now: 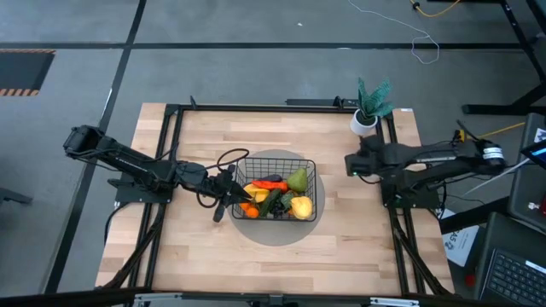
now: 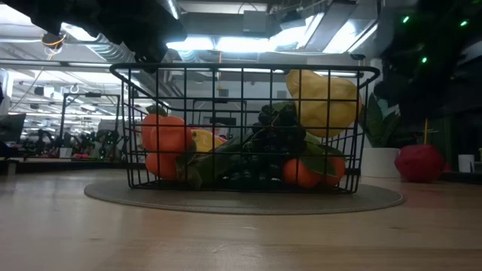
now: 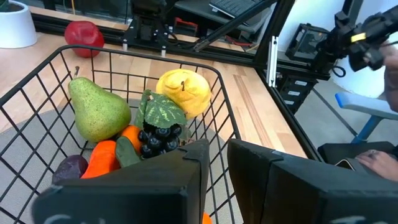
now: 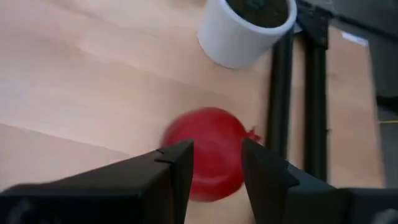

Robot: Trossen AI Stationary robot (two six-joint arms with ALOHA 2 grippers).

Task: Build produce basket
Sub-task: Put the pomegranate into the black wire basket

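Sitting on round grey mat (image 1: pixel 275 228): square wire-mesh basket (image 1: pixel 275 165), smooth produce (image 1: pixel 297 180) inside; left tool (image 1: pixel 223 205) and right tool (image 4: pixel 214 163) both spread.

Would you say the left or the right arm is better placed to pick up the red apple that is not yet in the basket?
Right, probably: the right gripper hovers open directly over the red apple near the white pot, while the left gripper sits at the basket.
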